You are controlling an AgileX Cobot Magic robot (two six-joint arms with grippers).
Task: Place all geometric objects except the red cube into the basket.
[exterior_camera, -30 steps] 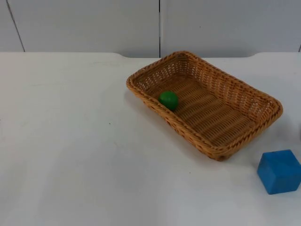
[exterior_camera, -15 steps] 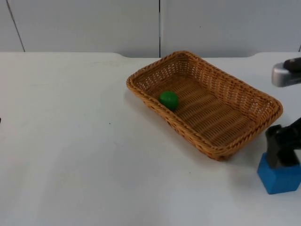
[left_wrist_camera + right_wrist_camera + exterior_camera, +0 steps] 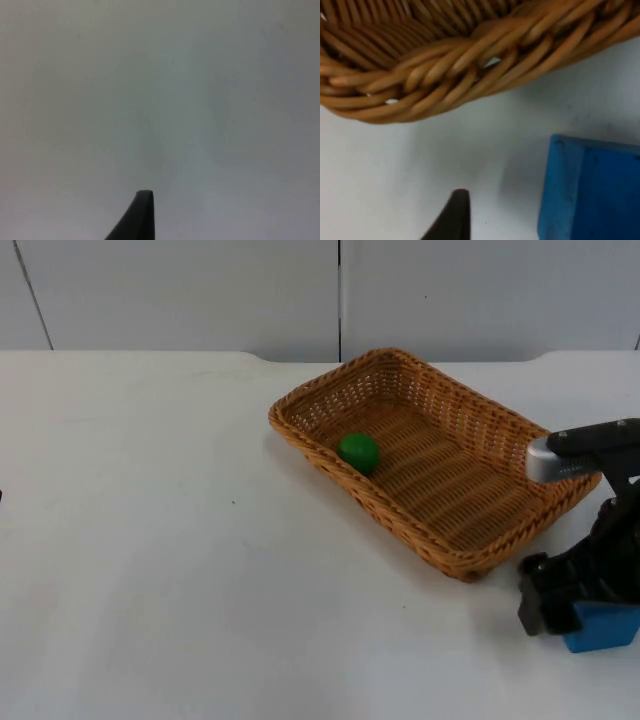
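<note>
Blue cube (image 3: 603,628) mostly hidden behind right gripper (image 3: 560,605) in top view, only a lower strip visible; cut by frame edge in right wrist view (image 3: 592,190). Basket (image 3: 470,75) cropped there to a stretch of woven rim. Right gripper finger spacing unreadable. Left gripper: one fingertip (image 3: 140,217) cut off by frame edge, state unclear.
</note>
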